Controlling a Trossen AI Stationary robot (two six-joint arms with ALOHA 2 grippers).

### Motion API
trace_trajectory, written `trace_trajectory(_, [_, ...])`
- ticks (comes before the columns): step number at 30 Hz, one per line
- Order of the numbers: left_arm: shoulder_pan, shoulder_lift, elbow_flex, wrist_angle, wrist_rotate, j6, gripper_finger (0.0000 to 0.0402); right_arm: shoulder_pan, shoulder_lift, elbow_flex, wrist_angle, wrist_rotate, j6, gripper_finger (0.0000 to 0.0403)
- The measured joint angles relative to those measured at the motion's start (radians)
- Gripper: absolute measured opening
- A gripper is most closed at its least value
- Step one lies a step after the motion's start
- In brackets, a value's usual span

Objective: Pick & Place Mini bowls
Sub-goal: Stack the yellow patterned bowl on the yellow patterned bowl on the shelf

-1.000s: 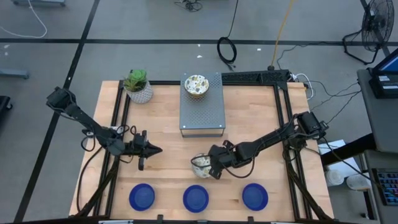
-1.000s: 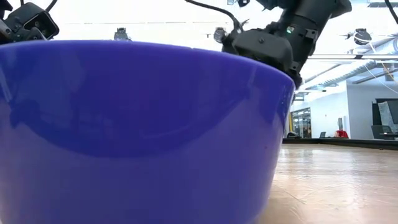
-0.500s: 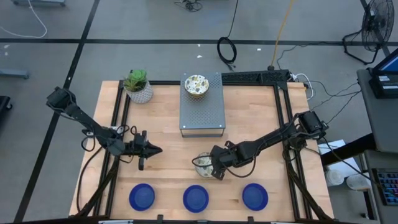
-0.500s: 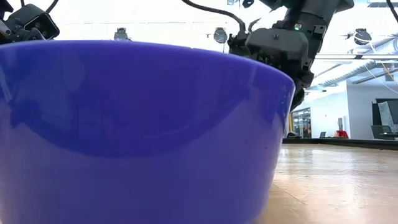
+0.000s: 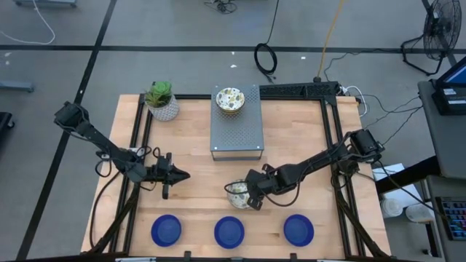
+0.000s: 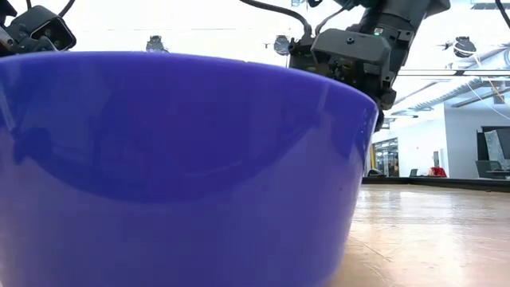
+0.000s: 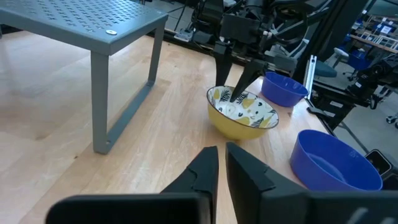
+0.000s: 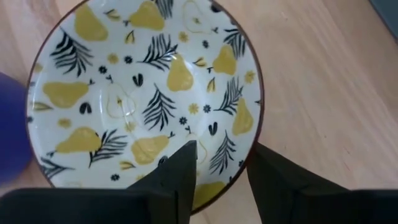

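A cream bowl with a yellow pear and black leaf pattern (image 5: 234, 193) (image 8: 143, 93) sits on its base on the wooden table, yellow outside (image 7: 242, 121). My right gripper (image 5: 250, 200) (image 8: 222, 163) slants down over it, open. One finger is above the bowl's inside and the other outside the rim (image 8: 254, 124), with a gap showing. A second patterned bowl (image 5: 229, 100) rests on the grey perforated stand (image 5: 237, 135). Three blue bowls (image 5: 166, 230) (image 5: 229, 231) (image 5: 298, 229) line the near edge. My left gripper (image 5: 186, 175) (image 7: 221, 152) waits at the left, open by a narrow gap and holding nothing.
A white pot with a green plant (image 5: 162, 102) stands at the far left corner. A black frame (image 5: 331, 116) runs along the table's sides. In the low view a blue bowl (image 6: 175, 175) fills most of the picture. The cream bowl and my right gripper are between the stand and the blue bowls.
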Motion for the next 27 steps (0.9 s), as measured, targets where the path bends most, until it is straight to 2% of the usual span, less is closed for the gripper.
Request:
trace_trajectory(15, [0.000,0.000,0.000,0.000,0.000,0.000,0.0037,0.000,0.000,0.000,0.004,0.002,-0.100,0.0036])
trace_trajectory(19, [0.000,0.000,0.000,0.000,0.000,-0.006,0.0037,-0.001,-0.001,0.001,0.054,0.001,-0.148,0.0013])
trace_trajectory(27, [0.000,0.000,0.000,0.000,0.000,0.005,0.0037,0.002,0.001,0.000,0.157,-0.005,-0.262,0.0005])
